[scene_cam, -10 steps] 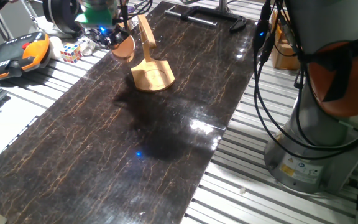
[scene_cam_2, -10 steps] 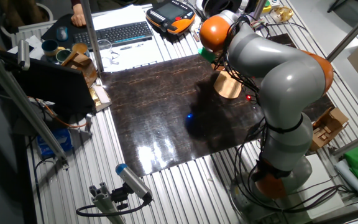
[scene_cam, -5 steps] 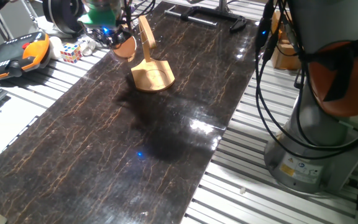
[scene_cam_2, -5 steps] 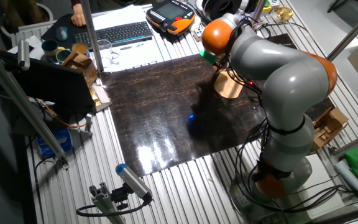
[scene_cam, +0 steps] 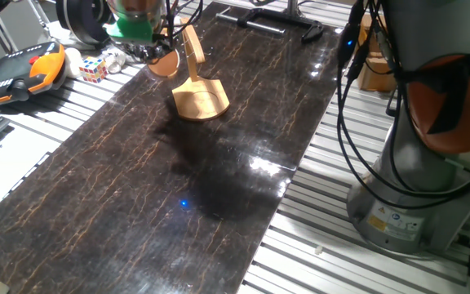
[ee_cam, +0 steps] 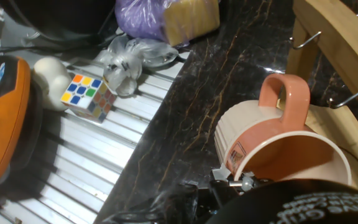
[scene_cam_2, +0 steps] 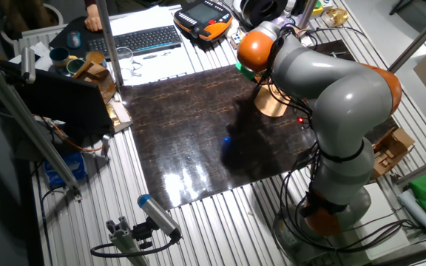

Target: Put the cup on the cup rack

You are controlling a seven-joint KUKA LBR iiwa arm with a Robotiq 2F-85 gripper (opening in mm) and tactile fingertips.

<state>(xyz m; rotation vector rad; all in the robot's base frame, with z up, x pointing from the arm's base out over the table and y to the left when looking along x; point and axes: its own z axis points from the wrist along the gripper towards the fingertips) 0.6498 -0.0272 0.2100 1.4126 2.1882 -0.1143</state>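
Observation:
The cup (ee_cam: 277,144) is salmon-pink with a ribbed pale outside and a loop handle (ee_cam: 284,93). It hangs tilted, mouth toward the camera, just left of the cup rack's upright wooden post (ee_cam: 335,38), which carries metal hooks (ee_cam: 345,98). My gripper (ee_cam: 232,182) is shut on the cup's rim at the lower left. In one fixed view the cup (scene_cam: 164,63) hangs beside the post (scene_cam: 191,45), above and left of the rack's base (scene_cam: 201,101), with my gripper (scene_cam: 155,55) on it. In the other fixed view my arm hides the cup, and only the rack base (scene_cam_2: 273,104) shows.
Left of the dark tabletop (scene_cam: 219,163), on the slatted surface, lie a Rubik's cube (ee_cam: 89,94), a white lump (ee_cam: 50,73), crumpled plastic (ee_cam: 129,59), a purple bag with a yellow block (ee_cam: 166,17) and an orange teach pendant (scene_cam: 15,73). A black clamp (scene_cam: 276,20) lies at the far end.
My wrist has turned and shifted slightly above the rack. The cup stays held beside the post at about the same spot.

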